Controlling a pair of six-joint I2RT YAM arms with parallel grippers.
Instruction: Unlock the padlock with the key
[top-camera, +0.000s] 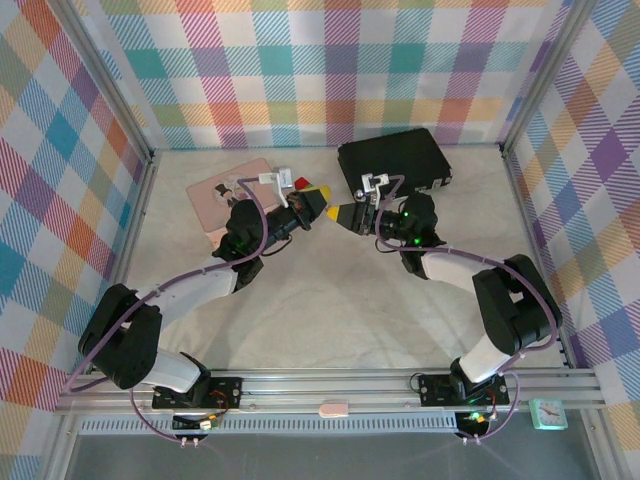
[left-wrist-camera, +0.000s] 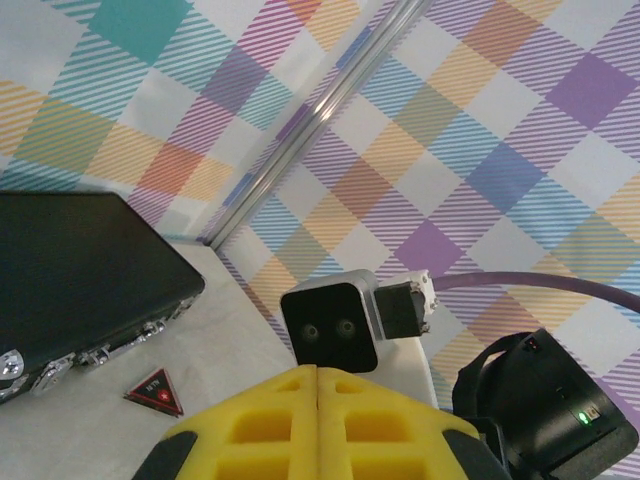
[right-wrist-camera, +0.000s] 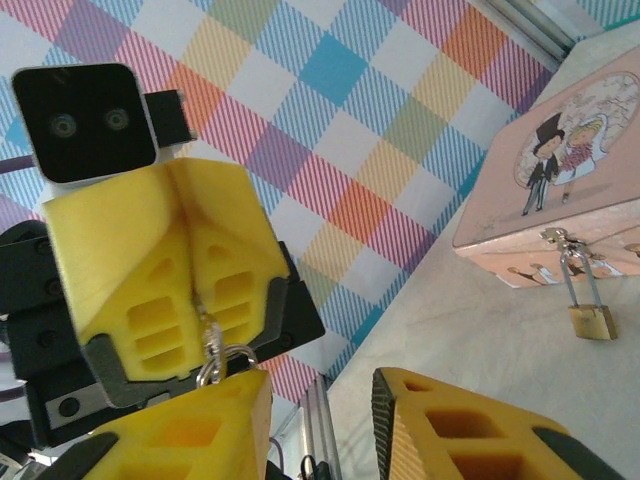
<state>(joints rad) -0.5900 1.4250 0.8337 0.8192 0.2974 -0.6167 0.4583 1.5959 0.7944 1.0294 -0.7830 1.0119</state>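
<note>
Left end effector (right-wrist-camera: 203, 310) is pinched shut on the tiny silvery metal key (right-wrist-camera: 210, 345) with its ring dangling. Prob a handoff, since the right end effector (right-wrist-camera: 320, 400) gapes just below. Right wrist cam catches the small brass-gold padlock (right-wrist-camera: 592, 320) hanging off the pink illustrated tin (right-wrist-camera: 540, 200) — left wrist cam faces the black hard case (left-wrist-camera: 80, 270) instead.

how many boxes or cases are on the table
2. The pink tin sits back left, partly covered by the left arm in the top view. The black case sits back right. The arms cover some of the table, so a smaller one could be hidden.
</note>
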